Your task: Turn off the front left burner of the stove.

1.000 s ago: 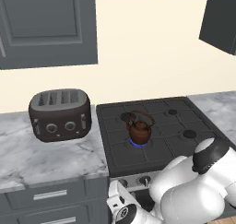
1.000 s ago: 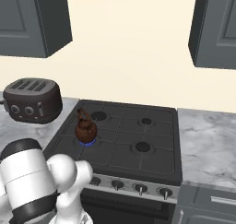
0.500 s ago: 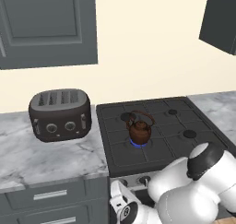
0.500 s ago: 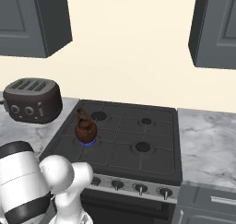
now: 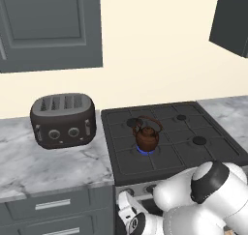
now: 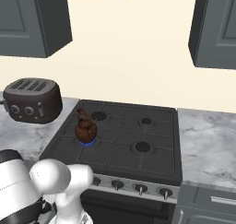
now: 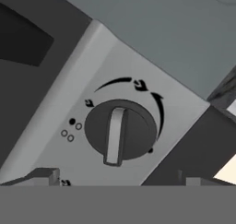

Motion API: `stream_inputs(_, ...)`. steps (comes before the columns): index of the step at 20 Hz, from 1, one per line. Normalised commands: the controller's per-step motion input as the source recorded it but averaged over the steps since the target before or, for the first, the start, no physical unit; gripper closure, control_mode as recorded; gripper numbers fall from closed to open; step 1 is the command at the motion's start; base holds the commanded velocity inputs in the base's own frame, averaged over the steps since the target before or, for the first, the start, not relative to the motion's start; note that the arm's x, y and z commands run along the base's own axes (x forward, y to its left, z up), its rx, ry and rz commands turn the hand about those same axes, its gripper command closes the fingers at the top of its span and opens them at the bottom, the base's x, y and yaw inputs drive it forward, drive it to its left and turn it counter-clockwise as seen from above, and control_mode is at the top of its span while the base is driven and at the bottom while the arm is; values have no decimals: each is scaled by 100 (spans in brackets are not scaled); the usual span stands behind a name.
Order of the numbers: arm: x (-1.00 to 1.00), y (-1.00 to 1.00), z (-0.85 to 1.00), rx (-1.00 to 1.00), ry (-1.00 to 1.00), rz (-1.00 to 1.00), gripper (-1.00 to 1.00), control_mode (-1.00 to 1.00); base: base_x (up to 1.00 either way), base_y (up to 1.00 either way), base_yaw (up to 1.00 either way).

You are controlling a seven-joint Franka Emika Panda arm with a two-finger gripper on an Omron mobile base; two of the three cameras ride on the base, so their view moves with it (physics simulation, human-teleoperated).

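In the hand view, a knob (image 7: 120,132); elsewhere, front left burner (image 5: 147,151) flame.

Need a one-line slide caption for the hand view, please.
Open jaws poised in front of a round black knob on the stove front strip, not yet touching it.

A plain cream wall (image 5: 155,55) runs behind the cooking area. Dark grey panelled wall cabinets (image 5: 46,28) hang high on the left, and another dark grey cabinet (image 6: 216,27) hangs on the right. A grey-veined white marble countertop (image 5: 53,164) stretches along the left side, with a matching stretch of marble (image 6: 207,144) on the right. Below the left marble sit dark grey drawers with slim silver bar handles (image 5: 48,205). The light is even and soft, with no hard shadows.
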Motion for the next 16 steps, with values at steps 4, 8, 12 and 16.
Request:
stream_inputs(4, 0, 13, -20, 0, -5, 1, -100, -100, 0, 0, 0)
stream_inputs(8, 0, 18, -16, 0, -3, 1, -100, -100, 0, 0, 0)
stream_inputs(12, 3, 18, -18, 0, -5, 0, -100, -100, 0, 0, 0)
stream_inputs(16, 5, 2, -3, 0, -5, 0, -100, -100, 0, 0, 0)
